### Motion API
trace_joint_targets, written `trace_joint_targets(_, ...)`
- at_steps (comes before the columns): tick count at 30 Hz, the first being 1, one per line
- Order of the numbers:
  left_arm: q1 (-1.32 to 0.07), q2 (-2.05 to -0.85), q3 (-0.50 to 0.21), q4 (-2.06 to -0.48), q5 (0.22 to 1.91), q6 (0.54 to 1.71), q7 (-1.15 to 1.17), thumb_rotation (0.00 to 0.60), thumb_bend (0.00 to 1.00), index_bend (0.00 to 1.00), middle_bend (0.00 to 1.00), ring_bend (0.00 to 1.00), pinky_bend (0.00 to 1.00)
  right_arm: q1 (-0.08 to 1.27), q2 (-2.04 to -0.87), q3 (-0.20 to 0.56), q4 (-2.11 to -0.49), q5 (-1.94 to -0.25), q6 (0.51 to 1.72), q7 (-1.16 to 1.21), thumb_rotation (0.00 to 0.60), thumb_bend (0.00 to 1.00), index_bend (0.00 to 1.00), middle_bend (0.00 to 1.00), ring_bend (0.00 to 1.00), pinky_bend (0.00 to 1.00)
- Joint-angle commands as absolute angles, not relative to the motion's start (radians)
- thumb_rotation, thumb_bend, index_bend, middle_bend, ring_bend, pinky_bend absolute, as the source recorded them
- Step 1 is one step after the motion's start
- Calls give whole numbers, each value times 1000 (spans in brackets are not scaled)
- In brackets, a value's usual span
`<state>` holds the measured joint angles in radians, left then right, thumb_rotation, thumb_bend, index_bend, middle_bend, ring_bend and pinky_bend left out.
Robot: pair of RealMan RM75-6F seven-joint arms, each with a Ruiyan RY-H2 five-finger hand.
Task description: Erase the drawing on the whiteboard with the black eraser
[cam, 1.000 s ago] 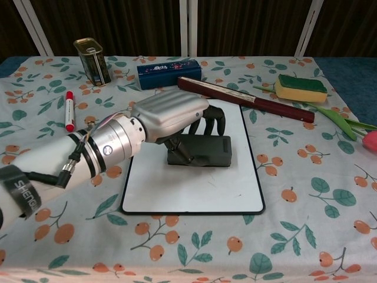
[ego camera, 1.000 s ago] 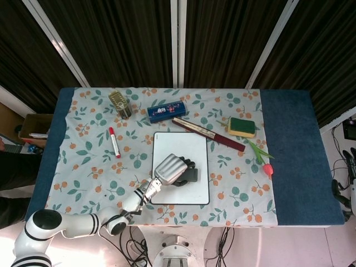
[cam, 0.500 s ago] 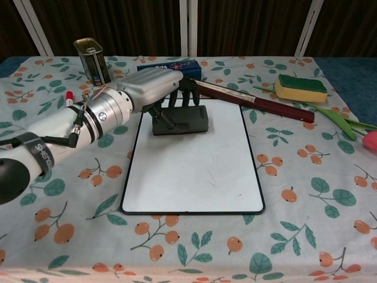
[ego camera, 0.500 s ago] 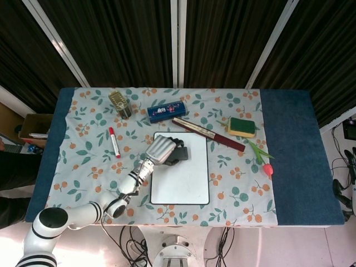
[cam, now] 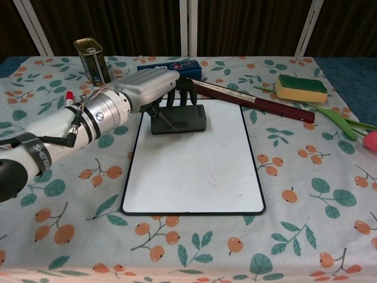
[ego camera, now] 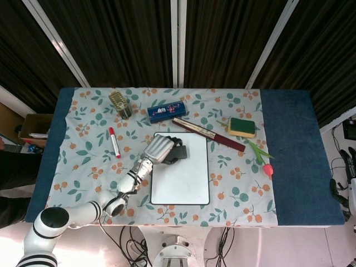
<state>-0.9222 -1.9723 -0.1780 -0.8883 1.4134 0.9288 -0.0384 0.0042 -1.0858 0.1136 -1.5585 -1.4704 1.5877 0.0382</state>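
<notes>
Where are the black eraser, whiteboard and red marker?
black eraser [cam: 182, 119], chest view, its top face right of the fingers.
whiteboard [cam: 194, 171], chest view, bare white middle.
red marker [ego camera: 114, 143], head view, mid-barrel.

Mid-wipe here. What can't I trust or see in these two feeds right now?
- Left hand to eraser contact: its shell hides the fingertips in both views.
- Whiteboard under the eraser: covered, so leftover ink there is unknown; faint specks elsewhere are too small to judge.
- Right hand: in neither view.
- Marker: chest view, mostly behind the left arm.
- Blue box: chest view, partly behind the hand.
</notes>
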Motion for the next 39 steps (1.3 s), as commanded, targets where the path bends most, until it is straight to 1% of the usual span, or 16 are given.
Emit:
trace_joint_targets(1, -926, -1985, -174, -910, 1426, 942, -37, 600, 528, 515, 605, 624, 784, 2, -1086, 114, -1554, -1466, 1587, 42, 600, 383, 0, 0, 0, 0)
trace_joint_targets(5, -933, -2007, -167, -945, 1441, 953, -27, 600, 528, 517, 608, 626, 785, 3, -1087, 116, -1545, -1454, 1577, 47, 600, 383, 0, 0, 0, 0)
trace_joint_targets(9, -940, -2026, -141, -985, 1475, 965, -10, 600, 528, 523, 614, 631, 792, 9, -1090, 119, -1544, -1452, 1570, 49, 600, 383, 0, 0, 0, 0)
trace_joint_targets(13, -932, -2012, -109, -1050, 1505, 975, -2, 600, 529, 529, 619, 637, 797, 11, -1092, 118, -1542, -1453, 1566, 49, 600, 383, 0, 0, 0, 0)
trace_joint_targets(17, -913, -1966, -74, -1147, 1528, 985, 13, 600, 528, 530, 619, 638, 798, 11, -1094, 119, -1535, -1448, 1561, 54, 600, 383, 0, 0, 0, 0)
trace_joint_targets(20, -886, -1904, -55, -1244, 1542, 1015, 31, 600, 529, 530, 619, 638, 798, 12, -1098, 118, -1529, -1449, 1560, 58, 600, 383, 0, 0, 0, 0)
trace_joint_targets(23, -852, -1847, -51, -1302, 1545, 1060, 46, 600, 529, 530, 619, 638, 798, 13, -1102, 116, -1526, -1454, 1560, 58, 600, 383, 0, 0, 0, 0)
trace_joint_targets(25, -831, -1818, -54, -1315, 1545, 1093, 50, 600, 529, 529, 619, 638, 798, 14, -1104, 115, -1527, -1457, 1560, 56, 600, 383, 0, 0, 0, 0)
trace_joint_targets(30, -758, -1759, -49, -1252, 1535, 1178, 3, 600, 528, 523, 618, 636, 795, 16, -1105, 113, -1534, -1469, 1564, 46, 600, 383, 0, 0, 0, 0)
trace_joint_targets(39, -645, -1726, -12, -1035, 1503, 1226, -153, 600, 515, 523, 618, 635, 793, 18, -1108, 108, -1539, -1473, 1560, 36, 600, 383, 0, 0, 0, 0)
